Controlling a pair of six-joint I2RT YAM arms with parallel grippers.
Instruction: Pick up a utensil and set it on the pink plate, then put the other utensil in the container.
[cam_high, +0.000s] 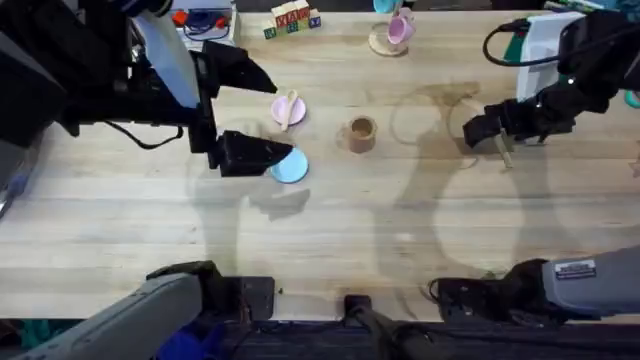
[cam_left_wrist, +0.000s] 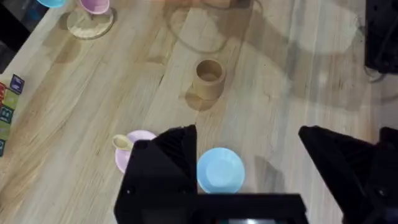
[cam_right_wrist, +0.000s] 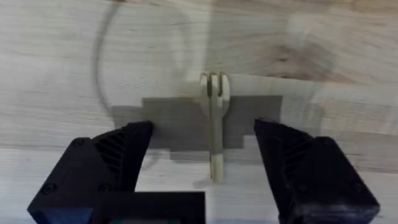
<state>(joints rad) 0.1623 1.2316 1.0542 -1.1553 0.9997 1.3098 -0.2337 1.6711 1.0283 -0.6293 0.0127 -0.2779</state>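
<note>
overhead view: shows the whole layout around the container, standing upright mid-table. just to its left lies the pink plate, carrying the spoon, long axis running toward and away from the arm bases. nearer the bases than that plate sits the blue plate. well right of the container hangs the right gripper, with the fork just beside it on the table. left gripper spread wide, hovering left of the container over both plates.

right wrist view: gives what the overhead blurs, namely the fork flat on the wood, prongs pointing away from the gripper, handle toward it, long axis running straight down the open gap; black fingers apart, not touching it.

left wrist view: adds the container's open mouth, fingers apart, spoon bowl at the pink plate's rim, and the pink mug on its coaster far beyond the container.
</note>
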